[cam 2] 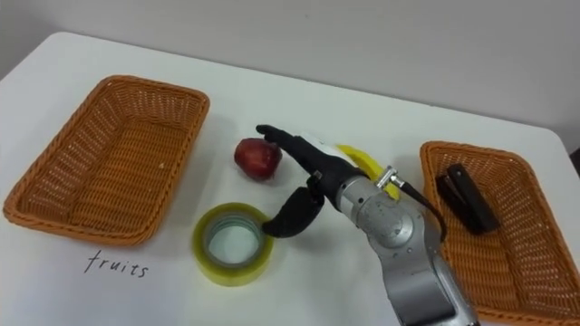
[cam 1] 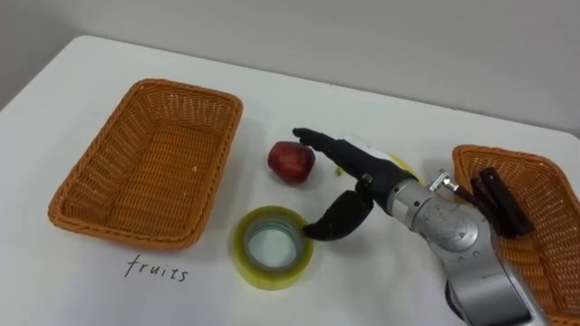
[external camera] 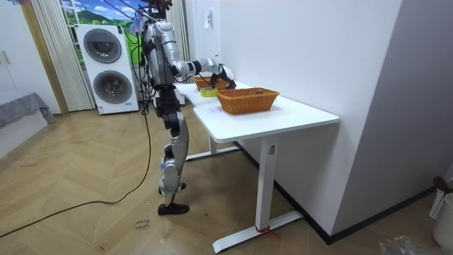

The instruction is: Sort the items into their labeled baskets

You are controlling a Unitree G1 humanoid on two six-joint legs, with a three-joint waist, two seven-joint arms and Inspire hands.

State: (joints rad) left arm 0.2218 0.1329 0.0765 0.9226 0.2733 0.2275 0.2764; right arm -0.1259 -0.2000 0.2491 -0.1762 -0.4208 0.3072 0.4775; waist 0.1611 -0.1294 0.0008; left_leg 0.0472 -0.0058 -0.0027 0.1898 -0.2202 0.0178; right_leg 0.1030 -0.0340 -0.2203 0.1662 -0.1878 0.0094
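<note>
**White desk, wood floor, laundry corner**

The white table [external camera: 306, 112] stands on slim white legs [external camera: 265, 180] against a plain white wall [external camera: 318, 42] — its top is matte and evenly lit. A herringbone wood floor [external camera: 85, 212] spreads beneath. Two white front-loading washing machines [external camera: 107, 67] are stacked at the far end, beside pale vertical curtains [external camera: 48, 57] — a grey panel [external camera: 417, 106] closes the room view's right.
</note>
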